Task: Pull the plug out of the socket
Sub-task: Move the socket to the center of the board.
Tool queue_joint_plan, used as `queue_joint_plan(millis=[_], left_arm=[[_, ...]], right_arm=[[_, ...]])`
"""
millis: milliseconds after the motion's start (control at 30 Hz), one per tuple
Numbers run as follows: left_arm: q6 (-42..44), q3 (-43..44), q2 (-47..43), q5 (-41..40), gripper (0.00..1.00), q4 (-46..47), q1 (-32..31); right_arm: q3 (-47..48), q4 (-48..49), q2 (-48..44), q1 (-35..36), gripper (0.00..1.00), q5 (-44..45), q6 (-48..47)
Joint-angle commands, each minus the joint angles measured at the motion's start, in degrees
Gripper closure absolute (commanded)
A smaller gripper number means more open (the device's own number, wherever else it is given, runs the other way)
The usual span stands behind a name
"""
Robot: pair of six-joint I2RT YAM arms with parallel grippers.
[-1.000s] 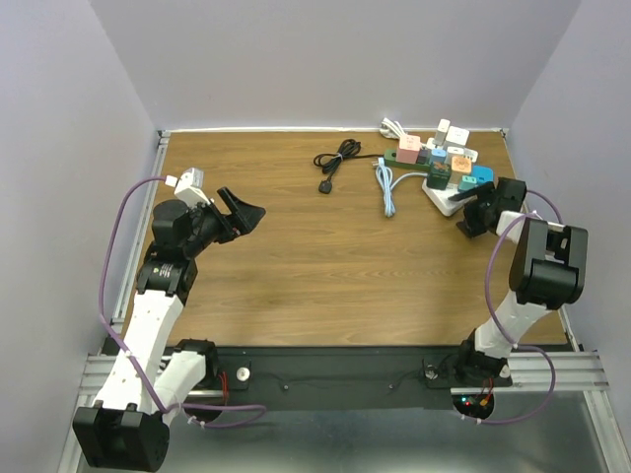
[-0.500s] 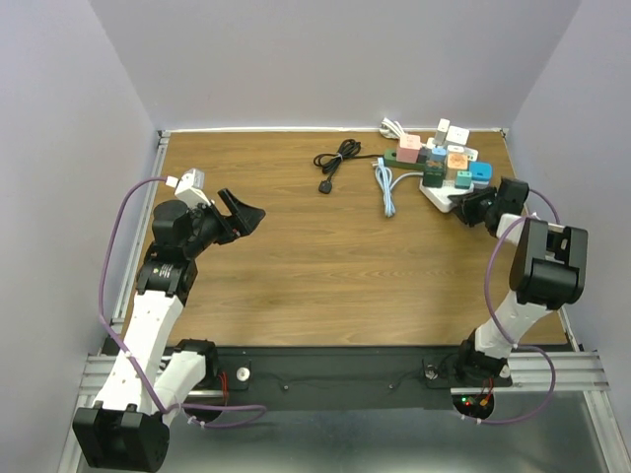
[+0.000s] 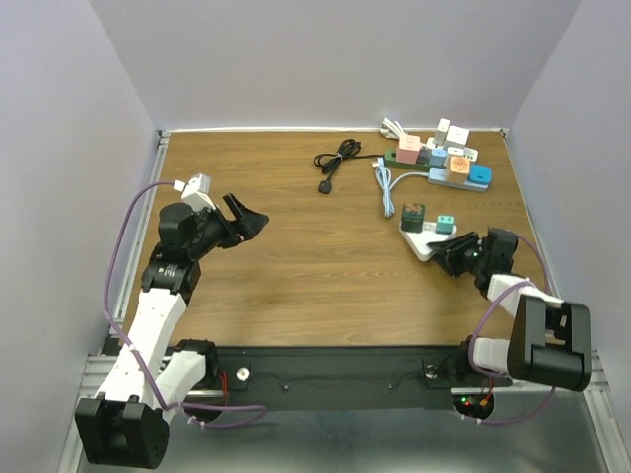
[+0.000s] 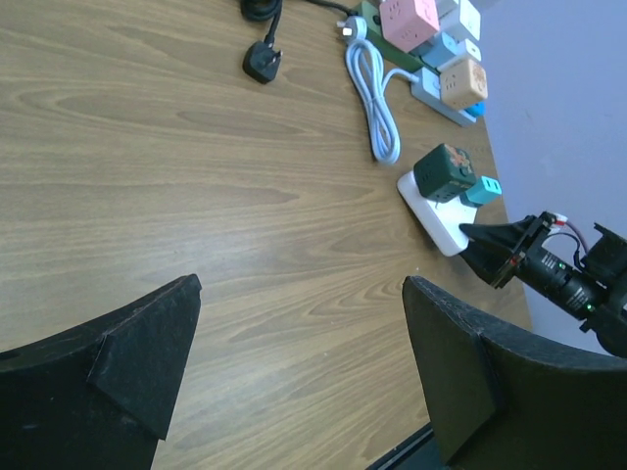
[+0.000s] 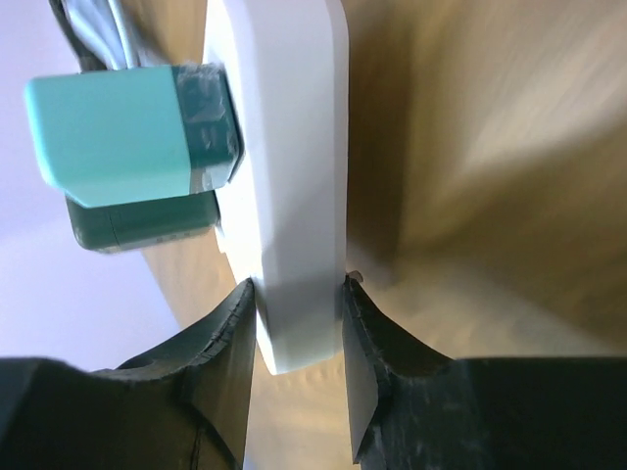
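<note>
A white socket strip lies on the wooden table right of centre, with a dark green plug and a teal plug in it. My right gripper is shut on the strip's near end; in the right wrist view the two black fingers pinch the white strip, with the teal plug on its left. The left wrist view shows the strip, the green plug and the right gripper. My left gripper is open and empty, above the table's left side.
More socket strips with coloured plugs lie at the back right. A light blue coiled cable and a black cable with a plug lie near the back middle. The side walls stand close to both arms.
My right gripper has pulled the white socket strip with its two plugs away from the back-right cluster, toward the near edge. The left arm has shifted slightly.
</note>
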Motion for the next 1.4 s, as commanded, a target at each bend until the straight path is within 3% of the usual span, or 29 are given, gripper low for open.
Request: queue_joint_plan(millis=[0,133,267,700,900,1167,1200,1267,1300,1367], left_arm=[[0.63,-1.95,1.44,2.89,0.05,4.05,-1.01],[0.64,-3.18,4.61,2.20,0.04,3.97,-3.29],[-0.24,-1.18,8.29,-2.70,0.03,3.45,-8.12],[-7.88,15.35,25.44,-22.93,0.01,-6.91,-24.91],[-9.12,18.61,30.01,-29.44,0.01,-14.47,-25.71],[-10.70,16.06,32.04,-33.31,0.01,-17.03,-25.71],[-10.70,15.80,32.12,-33.48,0.01,-17.03,-25.71],[-10.52,16.06,32.56,-33.57,0.01,-17.03,-25.71],[-10.44,16.06,32.91,-33.57,0.01,-17.03,-25.71],[-10.35,16.15,33.62,-34.01,0.01,-17.21,-25.62]], right_arm=[[-5.19,-7.95,-5.33,9.70,1.00,-1.11,-0.79],[-6.53,-8.22,-8.78,18.86,1.00,1.89,3.17],[-5.48,-7.95,-6.59,25.63,1.00,5.05,4.75],[11.13,-2.68,14.06,49.27,1.00,23.15,12.83],[14.30,-2.50,17.67,55.51,1.00,30.97,17.14],[15.44,-2.50,20.75,60.79,1.00,33.71,20.31],[15.36,-2.50,21.18,61.32,0.97,33.45,20.84],[15.18,-2.59,22.15,63.25,0.80,33.18,21.45],[15.09,-2.59,22.42,63.87,0.64,32.83,21.98],[14.83,-2.59,23.12,65.28,0.54,32.13,22.07]])
